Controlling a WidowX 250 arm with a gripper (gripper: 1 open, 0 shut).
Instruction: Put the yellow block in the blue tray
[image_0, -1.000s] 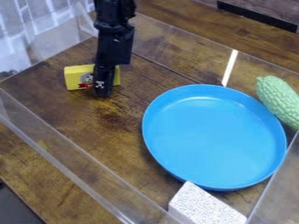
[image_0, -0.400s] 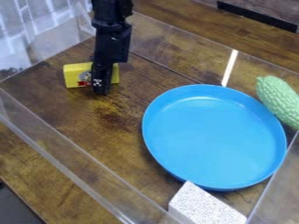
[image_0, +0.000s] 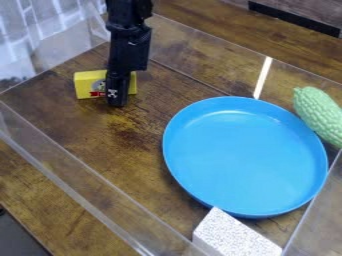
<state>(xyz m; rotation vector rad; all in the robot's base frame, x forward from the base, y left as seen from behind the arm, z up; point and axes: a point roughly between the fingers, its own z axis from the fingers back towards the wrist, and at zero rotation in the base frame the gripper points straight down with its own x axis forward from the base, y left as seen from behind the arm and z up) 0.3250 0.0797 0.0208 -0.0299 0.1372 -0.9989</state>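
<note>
- Comparing this view with the one a second back, I see almost nothing changed; the gripper (image_0: 115, 97) has stayed low at the right end of the yellow block (image_0: 90, 84), pointing straight down, fingers drawn together on that end as far as I can judge.
- The yellow block still rests on the table (image_0: 80, 170), left of the blue tray (image_0: 247, 150) and well apart from it; no lift has begun.
- I read that as the grasp made and the carry not yet started; next comes a lift and a move right, over the rim.
- Counts: one yellow block; one blue tray, nothing in it; one green bumpy object (image_0: 321, 113) beside the tray's far right; one white speckled sponge (image_0: 234, 236) at its near edge; one gripper.
</note>
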